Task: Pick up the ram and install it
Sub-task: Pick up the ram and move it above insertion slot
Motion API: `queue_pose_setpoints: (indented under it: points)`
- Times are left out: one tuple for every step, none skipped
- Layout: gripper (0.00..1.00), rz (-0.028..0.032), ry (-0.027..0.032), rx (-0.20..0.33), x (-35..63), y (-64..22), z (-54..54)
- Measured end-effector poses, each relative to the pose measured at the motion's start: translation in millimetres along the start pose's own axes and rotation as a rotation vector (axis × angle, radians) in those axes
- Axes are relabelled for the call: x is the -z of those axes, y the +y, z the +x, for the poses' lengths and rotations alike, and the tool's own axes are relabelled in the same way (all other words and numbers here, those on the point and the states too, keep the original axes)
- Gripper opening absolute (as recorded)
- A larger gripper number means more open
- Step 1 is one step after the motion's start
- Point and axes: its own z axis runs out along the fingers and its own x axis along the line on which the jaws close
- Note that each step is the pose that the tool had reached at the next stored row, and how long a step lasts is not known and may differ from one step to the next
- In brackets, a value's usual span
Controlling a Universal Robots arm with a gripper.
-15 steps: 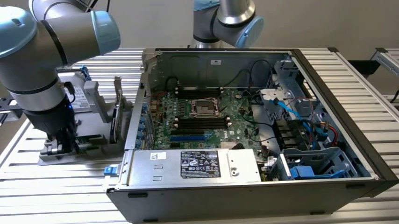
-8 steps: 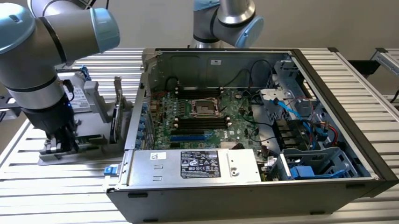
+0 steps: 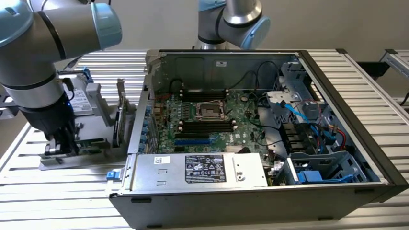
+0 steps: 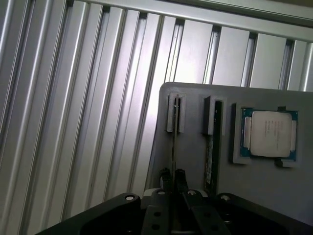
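Note:
The ram [image 4: 173,147] stands on edge in a slot of a grey holder tray [image 4: 195,166], seen as a thin line running to my gripper [image 4: 173,172]. My two dark fingers sit tight against its two faces, so the gripper is shut on it. A second stick [image 4: 211,152] stands in the neighbouring slot. In the exterior view my gripper [image 3: 61,146] reaches straight down onto the same tray [image 3: 70,163], at the exterior view's left of the open computer case [image 3: 332,86]. Black memory slots [image 3: 204,127] lie on the motherboard beside the processor socket [image 3: 211,110].
A square silver processor [image 4: 270,133] rests in a pocket of the tray. The tray and case stand on a ribbed aluminium table [image 3: 64,201]. A power supply [image 3: 204,170] fills the case's front. Another arm's base [image 3: 230,19] rises behind the case. Cables [image 3: 300,115] crowd its right side.

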Motion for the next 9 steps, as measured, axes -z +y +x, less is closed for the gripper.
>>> queue_pose_setpoints:
  points:
    - [0.14,-0.0003,0.0009,0.0,1.1,-0.1,0.0]
    - [0.14,-0.0004,0.0018,0.0,2.1,-0.1,0.0]
    - [0.14,-0.0006,0.0028,0.0,3.1,-0.3,-0.1]
    - [0.14,-0.0007,0.0037,0.0,4.1,-0.5,0.0]
    - [0.14,-0.0008,0.0047,0.0,5.2,-0.7,0.0]
    - [0.14,-0.0011,0.0057,-0.001,6.4,-0.9,0.0]
    - [0.14,-0.0012,0.0068,0.0,7.8,-1.1,0.0]
    - [0.14,-0.0015,0.0077,0.0,9.4,-1.1,-0.1]
    - [0.14,-0.0016,0.0085,-0.001,11.0,-1.0,-0.3]
